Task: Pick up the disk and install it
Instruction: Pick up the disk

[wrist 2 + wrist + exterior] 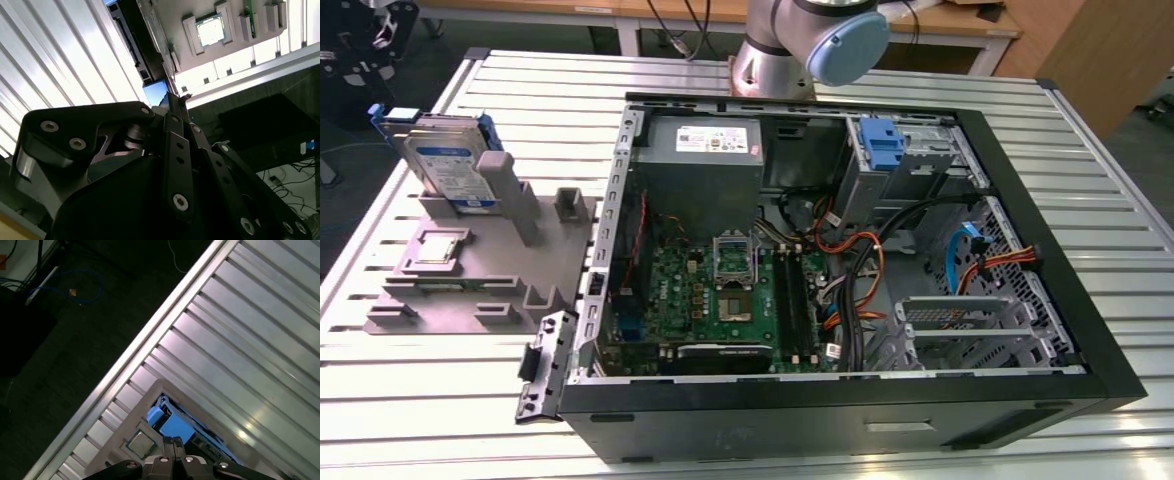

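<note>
Slatted metal table | disk upright in grey holder, white-and-blue label | claw pressed together

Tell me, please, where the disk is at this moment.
In the exterior view the disk stands on edge in the grey holder on the table, at the exterior view's left, outside the open computer case.

In the first wrist view the gripper partly covers the disk.

Robotics lab: slatted aluminium worktable, open computer case, robot arm base, floor cables.
</note>
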